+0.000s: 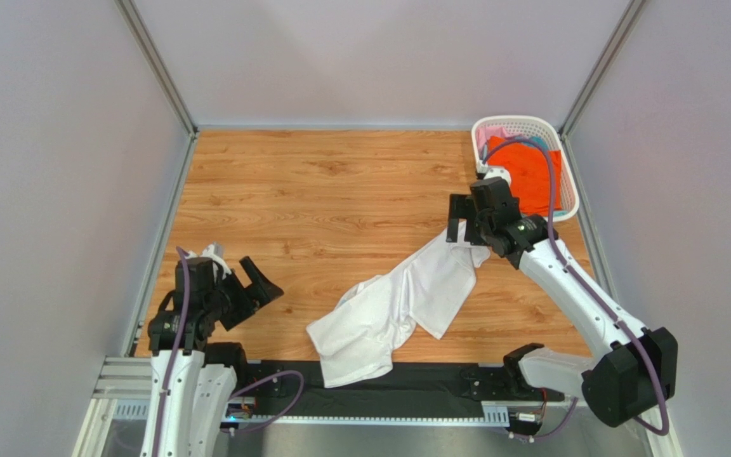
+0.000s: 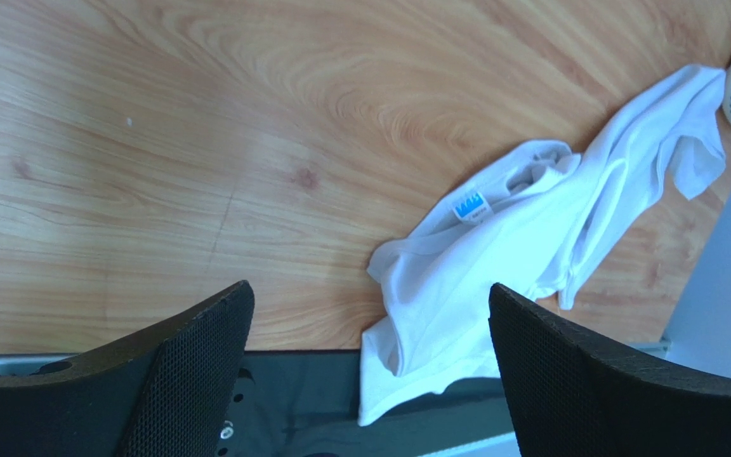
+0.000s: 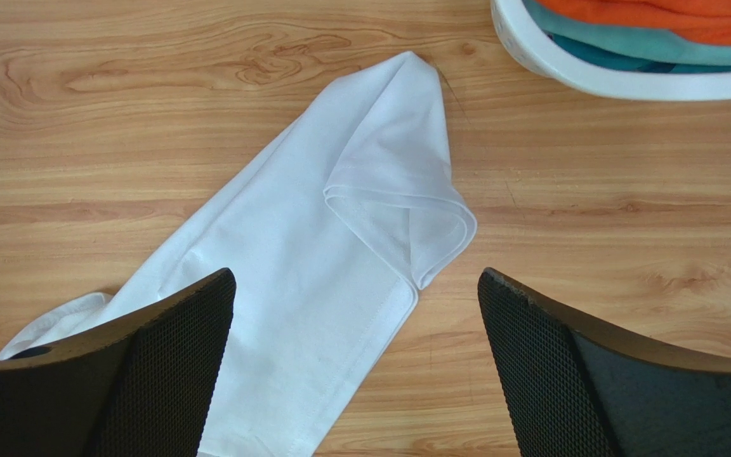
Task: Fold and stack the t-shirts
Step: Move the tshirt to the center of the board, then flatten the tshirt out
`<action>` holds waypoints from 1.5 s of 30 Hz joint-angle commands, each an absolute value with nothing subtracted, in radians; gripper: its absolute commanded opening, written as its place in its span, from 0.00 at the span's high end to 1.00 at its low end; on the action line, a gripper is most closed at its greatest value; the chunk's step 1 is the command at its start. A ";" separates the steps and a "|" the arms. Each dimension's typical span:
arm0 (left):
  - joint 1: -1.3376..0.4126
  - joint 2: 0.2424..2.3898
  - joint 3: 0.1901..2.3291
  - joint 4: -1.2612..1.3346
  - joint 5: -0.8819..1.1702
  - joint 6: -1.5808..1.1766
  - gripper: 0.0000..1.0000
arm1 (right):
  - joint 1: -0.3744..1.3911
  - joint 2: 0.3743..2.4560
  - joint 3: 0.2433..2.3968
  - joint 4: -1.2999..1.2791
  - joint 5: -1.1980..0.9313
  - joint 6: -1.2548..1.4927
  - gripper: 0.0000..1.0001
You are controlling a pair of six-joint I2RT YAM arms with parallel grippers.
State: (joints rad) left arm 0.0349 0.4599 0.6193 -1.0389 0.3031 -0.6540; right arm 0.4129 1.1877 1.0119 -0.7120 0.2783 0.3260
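Observation:
A white t-shirt lies crumpled in a diagonal strip across the wooden table, its lower end hanging over the black front rail. My right gripper hovers open over its upper right end, with nothing between the fingers. From the right wrist, that gripper looks down on a folded-over corner of the white t-shirt. My left gripper stands open at the near left, apart from the cloth. In the left wrist view the left gripper frames the white t-shirt from a distance. An orange t-shirt lies in the basket.
A white lattice basket stands at the back right corner, holding orange, pink and teal cloth. Its rim lies just beyond the white shirt's tip. Grey walls close in the table on three sides.

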 commanded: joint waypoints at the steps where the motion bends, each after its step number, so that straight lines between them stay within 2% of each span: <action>1: 0.029 0.419 0.583 -0.999 0.455 -0.710 0.00 | 0.416 1.121 0.951 -0.727 0.241 0.409 0.00; 10: -0.172 0.301 0.423 -0.970 0.436 -0.877 0.00 | 0.417 1.017 0.727 -0.704 0.043 0.512 0.00; 14: -0.318 0.353 0.405 -0.873 0.370 -0.929 0.00 | 0.419 1.011 0.700 -0.670 -0.017 0.514 0.00; 19: -0.492 0.543 0.437 -0.805 0.244 -0.963 0.00 | 0.417 1.006 0.689 -0.683 -0.012 0.515 0.00; 27: -0.641 0.640 0.319 -0.574 0.273 -1.058 0.14 | 0.417 0.966 0.634 -0.732 0.078 0.569 0.00; 33: -0.701 0.713 0.299 -0.436 0.248 -1.080 0.30 | 0.420 0.985 0.637 -0.721 0.158 0.601 0.00; 35: -0.718 0.771 0.298 -0.375 0.255 -1.080 0.42 | 0.417 1.009 0.649 -0.712 0.181 0.609 0.00; 36: -0.721 0.791 0.296 -0.355 0.264 -1.078 0.49 | 0.417 1.020 0.653 -0.704 0.189 0.612 0.00; 37: -0.726 0.811 0.299 -0.338 0.268 -1.075 0.70 | 0.416 1.040 0.661 -0.697 0.211 0.615 0.00; 40: -0.726 0.853 0.345 -0.391 0.229 -1.040 1.00 | 0.416 1.069 0.676 -0.689 0.270 0.617 0.00; 44: -0.724 0.816 0.466 -0.613 0.002 -1.014 1.00 | 0.414 1.120 0.718 -0.673 0.311 0.586 0.00; 45: -0.724 0.808 0.492 -0.656 -0.123 -1.006 1.00 | 0.414 1.127 0.722 -0.667 0.319 0.578 0.00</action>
State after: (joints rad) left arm -0.7204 0.8433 0.3885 -0.5266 0.1165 -1.0393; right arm 0.4145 1.1099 0.6655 -0.7177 0.2401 0.5884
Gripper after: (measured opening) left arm 0.010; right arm 0.998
